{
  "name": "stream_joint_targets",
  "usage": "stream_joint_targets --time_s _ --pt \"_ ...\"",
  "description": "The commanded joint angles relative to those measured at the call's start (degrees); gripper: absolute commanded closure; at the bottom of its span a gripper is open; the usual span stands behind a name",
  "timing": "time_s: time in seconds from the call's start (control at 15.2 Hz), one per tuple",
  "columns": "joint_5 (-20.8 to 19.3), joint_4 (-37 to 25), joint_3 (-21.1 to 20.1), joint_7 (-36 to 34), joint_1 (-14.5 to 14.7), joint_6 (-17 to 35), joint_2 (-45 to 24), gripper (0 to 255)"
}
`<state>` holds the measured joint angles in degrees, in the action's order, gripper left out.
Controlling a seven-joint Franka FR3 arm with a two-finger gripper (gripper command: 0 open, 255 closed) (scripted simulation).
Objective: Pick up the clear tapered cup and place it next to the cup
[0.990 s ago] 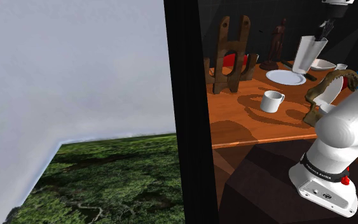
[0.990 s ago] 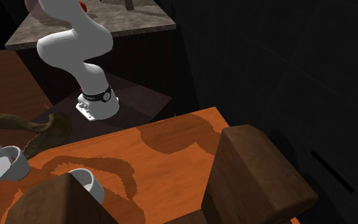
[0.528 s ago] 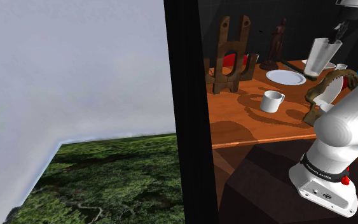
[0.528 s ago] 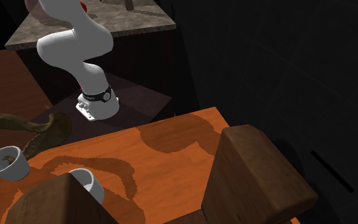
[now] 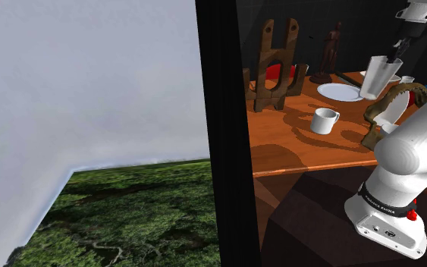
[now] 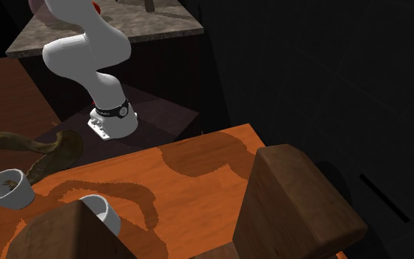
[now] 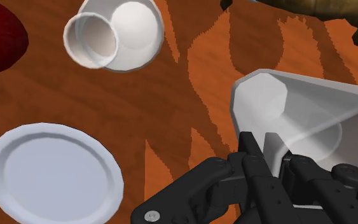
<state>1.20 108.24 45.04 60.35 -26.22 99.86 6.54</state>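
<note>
Whitish see-through cup (image 5: 380, 76), tilted, in the gripper (image 7: 264, 153)
It's clamped on the rim; in the shoulder view the mug (image 5: 324, 120) is at the cup's 8 o'clock.

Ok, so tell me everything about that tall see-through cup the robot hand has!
The tapered cup is pale grey-white and see-through, like clear plastic or glass. It is wide at the mouth and narrow at the base, with no handle, and it looks empty. It hangs mouth up, a little tilted, and seems lifted off the orange-brown table. The black gripper clamps the cup's wall at the rim between its fingers. In the shoulder view the cup is just beside the white plate. I see nothing else touching it.
</note>
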Motion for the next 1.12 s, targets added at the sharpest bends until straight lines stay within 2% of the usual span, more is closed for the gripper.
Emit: stream_joint_targets --time_s 0.0,1.06 --pt "0.05 1.36 0.07 0.16 -0.04 1.44 -0.05 255" --pt "2.55 11.11 1.16 2.98 -0.25 13.40 -3.39 255"
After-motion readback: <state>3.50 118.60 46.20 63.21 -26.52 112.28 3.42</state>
